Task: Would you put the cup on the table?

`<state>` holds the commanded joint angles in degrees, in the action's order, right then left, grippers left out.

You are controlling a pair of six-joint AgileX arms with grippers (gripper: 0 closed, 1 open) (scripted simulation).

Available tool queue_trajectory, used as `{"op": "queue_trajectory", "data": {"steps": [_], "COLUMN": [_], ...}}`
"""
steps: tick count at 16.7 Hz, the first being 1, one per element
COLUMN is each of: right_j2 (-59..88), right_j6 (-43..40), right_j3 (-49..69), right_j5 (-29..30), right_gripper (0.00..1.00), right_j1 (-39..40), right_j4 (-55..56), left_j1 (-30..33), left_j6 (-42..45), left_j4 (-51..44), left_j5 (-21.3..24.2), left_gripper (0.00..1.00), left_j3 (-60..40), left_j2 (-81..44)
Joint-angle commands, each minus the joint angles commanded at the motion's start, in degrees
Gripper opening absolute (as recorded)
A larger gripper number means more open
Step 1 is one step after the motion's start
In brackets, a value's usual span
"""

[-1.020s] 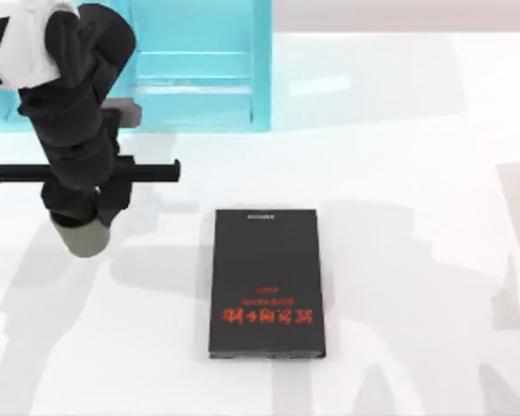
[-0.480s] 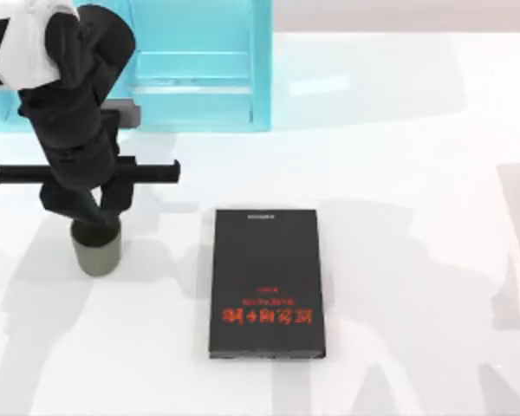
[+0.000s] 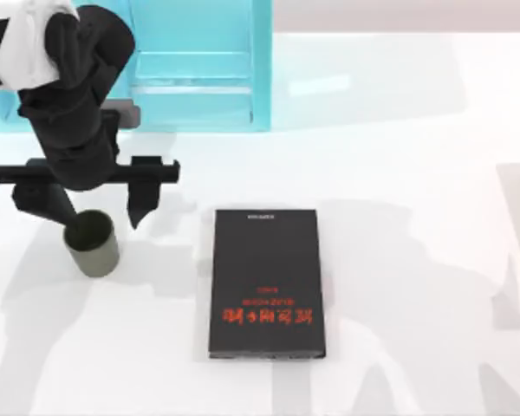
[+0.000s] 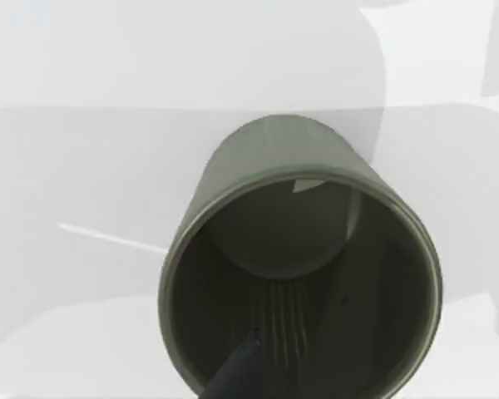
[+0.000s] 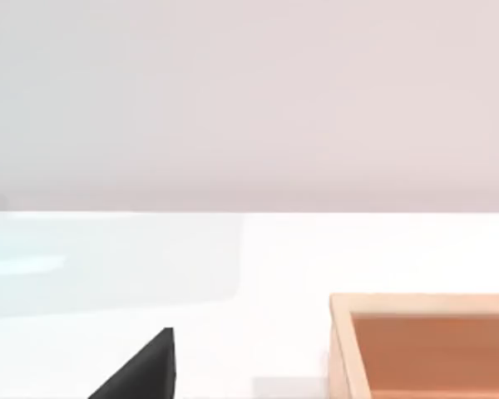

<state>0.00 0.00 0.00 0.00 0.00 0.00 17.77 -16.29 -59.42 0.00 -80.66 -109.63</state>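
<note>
The olive-green cup (image 3: 94, 247) stands upright on the white table (image 3: 399, 173), left of the black book. My left gripper (image 3: 100, 220) hovers just above the cup's rim, open, with one finger at the cup's mouth and the other outside, to the right of the cup. In the left wrist view I look down into the cup (image 4: 299, 274), with the table (image 4: 108, 100) around it and a dark fingertip (image 4: 233, 376) at the frame edge. One black fingertip (image 5: 141, 372) of the right gripper sits over the table.
A black book (image 3: 266, 282) with red lettering lies flat at the table's middle. A turquoise shelf unit (image 3: 199, 61) stands at the back left, behind my left arm. A shallow orange-brown box (image 5: 428, 345) rests on the table in the right wrist view.
The cup came down from a tilted hold to stand on the table. My left gripper then spread its fingers and let go of it.
</note>
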Motion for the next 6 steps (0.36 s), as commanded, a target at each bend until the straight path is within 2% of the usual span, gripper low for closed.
{"op": "queue_trajectory", "data": {"steps": [6], "right_j2": [0.0], "right_j6": [0.0], "right_j3": [0.0], "right_j5": [0.0], "right_gripper": [1.00], "right_j1": [0.0], "right_j4": [0.0], "left_j1": [0.0], "left_j6": [0.0], "left_j4": [0.0], "left_j5": [0.0], "left_gripper": [1.00], "left_j3": [0.0], "left_j2": [0.0]}}
